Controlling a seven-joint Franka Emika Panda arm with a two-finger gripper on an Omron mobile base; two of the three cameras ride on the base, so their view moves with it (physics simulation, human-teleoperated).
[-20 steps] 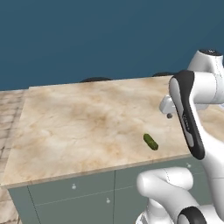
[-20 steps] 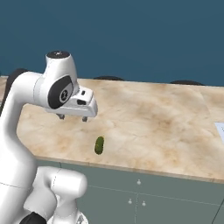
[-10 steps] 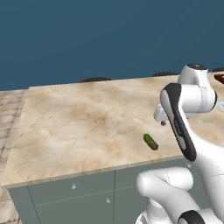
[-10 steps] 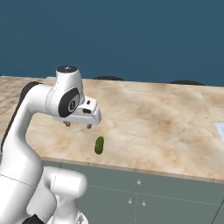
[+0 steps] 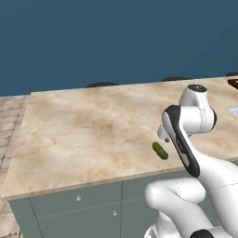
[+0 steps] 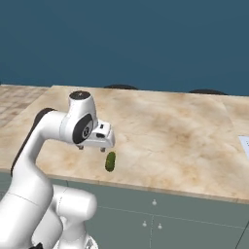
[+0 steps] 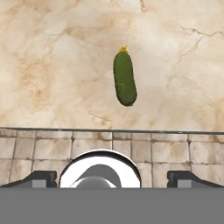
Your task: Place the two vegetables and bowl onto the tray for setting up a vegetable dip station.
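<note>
A beige marbled stone desk (image 5: 83, 130) with grey-green cabinet fronts (image 5: 74, 214) below it runs across both base views against a dark blue wall (image 5: 93, 37). At its left end, tan floor tiles (image 5: 9, 121) show beside it. On the desk, near the front edge, lies the small dark green elongated cucumber-like vegetable (image 5: 160, 150), flat on the stone, with bare marble on all sides of it. In the right base view the same cucumber (image 6: 110, 161) lies just below and beside the white arm's tool (image 6: 92, 148), which hangs over the desk above it without touching it. In the hand view the cucumber (image 7: 124, 78) lies lengthwise on the marble, a small yellow tip at its far end, close to the desk's front edge, with floor tiles below that edge; the two dark fingertips (image 7: 41, 178) stand far apart at either side of the bottom, with nothing between them. Farther right in the left base view, a corner of the dark reddish-brown tray (image 5: 233, 84) peeps in at the desk's far right edge, well apart from the cucumber.
</note>
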